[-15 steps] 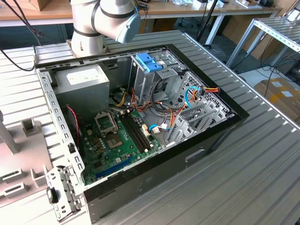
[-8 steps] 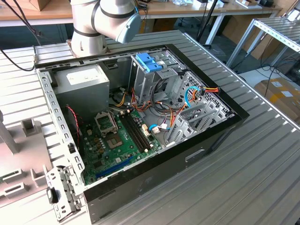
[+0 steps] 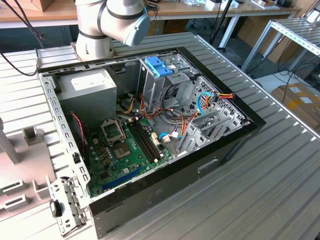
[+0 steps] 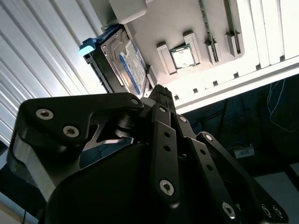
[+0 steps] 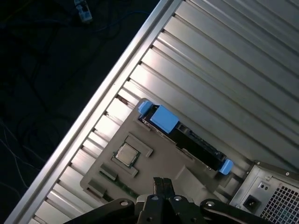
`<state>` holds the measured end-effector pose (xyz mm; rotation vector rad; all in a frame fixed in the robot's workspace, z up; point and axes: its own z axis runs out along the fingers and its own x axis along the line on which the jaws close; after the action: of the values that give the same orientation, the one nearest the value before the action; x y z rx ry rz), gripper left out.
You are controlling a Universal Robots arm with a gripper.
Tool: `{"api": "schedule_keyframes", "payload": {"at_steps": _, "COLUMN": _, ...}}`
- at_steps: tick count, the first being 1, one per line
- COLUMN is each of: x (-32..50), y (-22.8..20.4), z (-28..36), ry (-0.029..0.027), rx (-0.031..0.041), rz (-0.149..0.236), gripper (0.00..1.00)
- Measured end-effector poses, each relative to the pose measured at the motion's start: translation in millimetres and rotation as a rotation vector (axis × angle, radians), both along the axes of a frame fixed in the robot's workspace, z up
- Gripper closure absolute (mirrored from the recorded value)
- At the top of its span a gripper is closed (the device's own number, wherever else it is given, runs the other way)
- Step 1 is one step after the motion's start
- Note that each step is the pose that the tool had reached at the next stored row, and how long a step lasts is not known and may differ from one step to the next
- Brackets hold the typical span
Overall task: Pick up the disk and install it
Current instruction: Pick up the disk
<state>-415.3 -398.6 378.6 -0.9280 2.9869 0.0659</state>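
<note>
Ribbed aluminium makes the table (image 5: 224, 56) here, and a pale grey holder tray (image 5: 154, 163) lies on it near the table's edge. The disk (image 5: 196, 140) sits at the side of this tray, with its light blue carrier showing at both ends. In the second wrist view the disk (image 4: 122, 60) seems to stand on its long edge. A processor chip (image 5: 127, 154) rests in a pocket of the same tray, just beside it.

The tool (image 5: 162, 179) hangs over the tray, close to the disk but apart from it. Its two fingers look pressed together and they hold nothing.

I judge the work to be at the approach for the pick. To do it well, I think the fingers must spread wide before they come down. They should take the disk across its thin body near the middle, not on the blue end tabs, which may flex. A straight lift should stop it jamming in the holder. The open computer case (image 3: 250, 125) waits on the table, right beside the tray.
</note>
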Motion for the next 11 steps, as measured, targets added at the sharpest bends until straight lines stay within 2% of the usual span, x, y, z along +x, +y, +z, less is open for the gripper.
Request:
{"api": "schedule_keyframes", "payload": {"at_steps": 4, "x": 0.0, "y": 0.0, "z": 0.0, "ry": 0.0000, "rx": 0.0000, "rz": 0.036, "gripper": 0.89}}
{"api": "schedule_keyframes", "payload": {"at_steps": 11, "x": 0.0, "y": 0.0, "z": 0.0, "ry": 0.0000, "rx": 0.0000, "rz": 0.072, "gripper": 0.89}}
